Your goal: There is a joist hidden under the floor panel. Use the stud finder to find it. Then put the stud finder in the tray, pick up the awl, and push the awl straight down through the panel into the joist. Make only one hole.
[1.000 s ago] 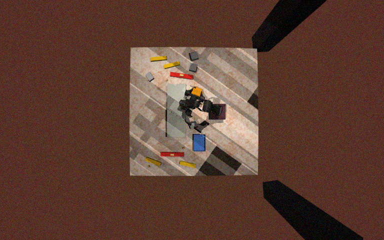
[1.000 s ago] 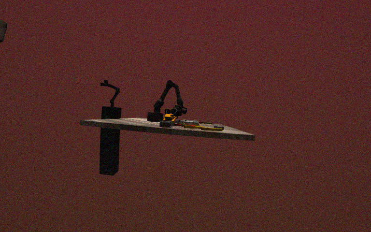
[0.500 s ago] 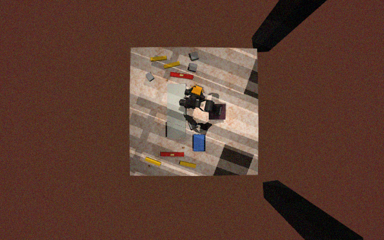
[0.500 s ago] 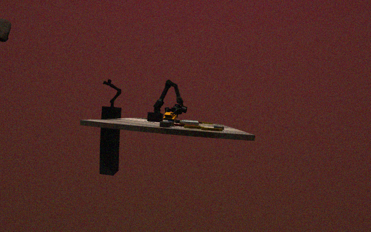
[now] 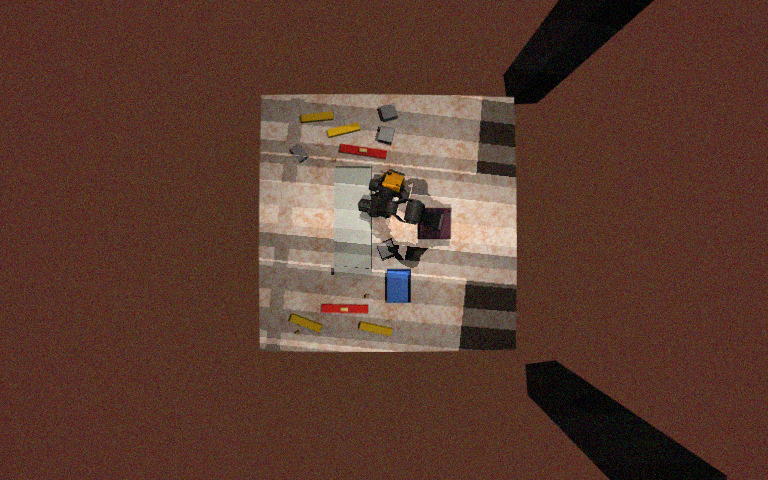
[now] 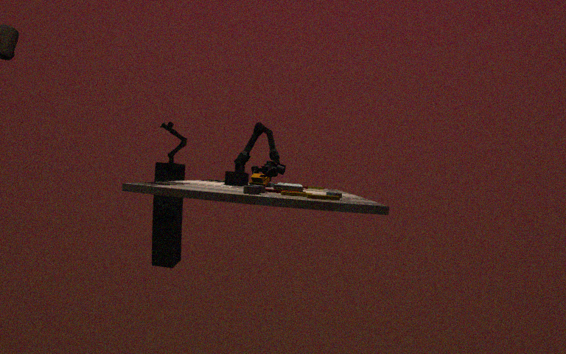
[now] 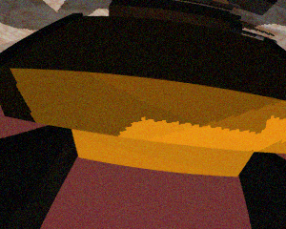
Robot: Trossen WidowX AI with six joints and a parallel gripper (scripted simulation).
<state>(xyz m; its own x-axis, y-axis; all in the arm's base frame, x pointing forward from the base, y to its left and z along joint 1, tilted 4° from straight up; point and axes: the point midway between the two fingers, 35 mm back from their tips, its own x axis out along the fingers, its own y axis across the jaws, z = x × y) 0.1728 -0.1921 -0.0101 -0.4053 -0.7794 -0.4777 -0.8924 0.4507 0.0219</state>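
Note:
My gripper (image 5: pixel 391 184) (image 6: pixel 260 173) (image 7: pixel 163 136) is shut on the orange and black stud finder (image 5: pixel 393 180) (image 6: pixel 258 178) (image 7: pixel 157 107), which fills much of the wrist view between the two black fingers. It is held beside the panel's right edge, near its upper end in the top view, low over the table. The pale grey-green floor panel (image 5: pixel 352 237) lies left of the arm. The blue tray (image 5: pixel 397 286) stands below and right of the panel and looks empty. I cannot make out the awl for certain. The stud finder's display is not readable.
A grey block (image 5: pixel 386 249) lies between the arm and the tray. Red levels (image 5: pixel 362 151) (image 5: pixel 344 308) lie above and below the panel. Several yellow bars and more grey blocks (image 5: pixel 387 112) (image 5: pixel 384 135) lie farther out. The arm's base stands on a dark plate (image 5: pixel 444 231).

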